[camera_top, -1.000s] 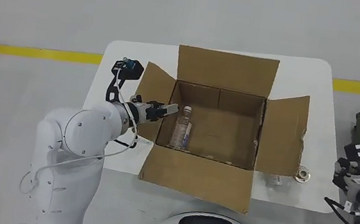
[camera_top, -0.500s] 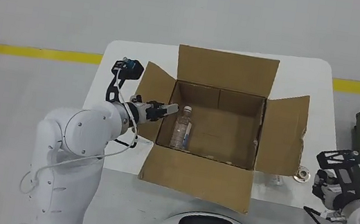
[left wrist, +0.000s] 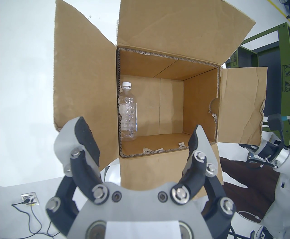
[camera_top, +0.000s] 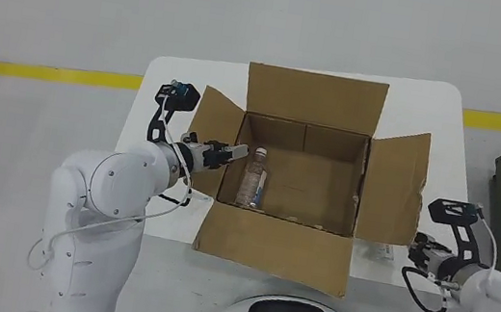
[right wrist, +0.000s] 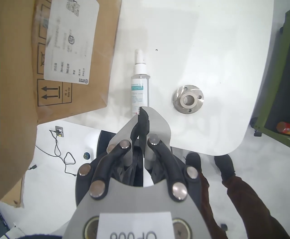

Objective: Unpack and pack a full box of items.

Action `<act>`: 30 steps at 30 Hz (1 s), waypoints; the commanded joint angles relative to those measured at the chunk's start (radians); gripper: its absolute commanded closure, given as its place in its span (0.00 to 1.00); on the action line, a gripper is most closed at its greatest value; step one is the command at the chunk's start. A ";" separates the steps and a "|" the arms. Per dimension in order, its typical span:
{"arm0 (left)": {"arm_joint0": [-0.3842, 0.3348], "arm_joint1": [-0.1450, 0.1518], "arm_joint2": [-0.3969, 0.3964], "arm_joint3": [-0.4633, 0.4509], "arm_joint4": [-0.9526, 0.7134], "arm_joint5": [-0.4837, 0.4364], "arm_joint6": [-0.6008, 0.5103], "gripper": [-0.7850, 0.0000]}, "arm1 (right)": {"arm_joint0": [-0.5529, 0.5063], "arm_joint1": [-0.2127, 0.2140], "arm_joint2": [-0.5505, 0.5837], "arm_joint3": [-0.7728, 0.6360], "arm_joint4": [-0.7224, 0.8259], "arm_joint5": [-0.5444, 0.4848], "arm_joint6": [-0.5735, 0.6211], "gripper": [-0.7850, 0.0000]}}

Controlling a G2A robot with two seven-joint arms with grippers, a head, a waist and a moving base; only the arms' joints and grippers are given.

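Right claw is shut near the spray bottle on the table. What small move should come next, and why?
Probably open the right claw and lower it around the spray bottle. Its jaws are shut, its tips line up with the bottle's base, and the bottle lies flat on the table beside the flange, outside the box, so it looks like the next pick.

Matt cardboard box (camera_top: 316,98); clear plastic bottle (left wrist: 128,117); shiny metal flange (right wrist: 187,99).

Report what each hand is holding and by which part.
Nothing is held. The left hand is open, apart from the water bottle in the box. The right hand is shut on nothing, by the spray bottle.
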 commanded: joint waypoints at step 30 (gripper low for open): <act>0.000 0.000 0.000 0.000 0.000 0.000 0.000 0.00 | 0.109 -0.002 -0.147 0.042 -0.253 0.067 0.105 0.63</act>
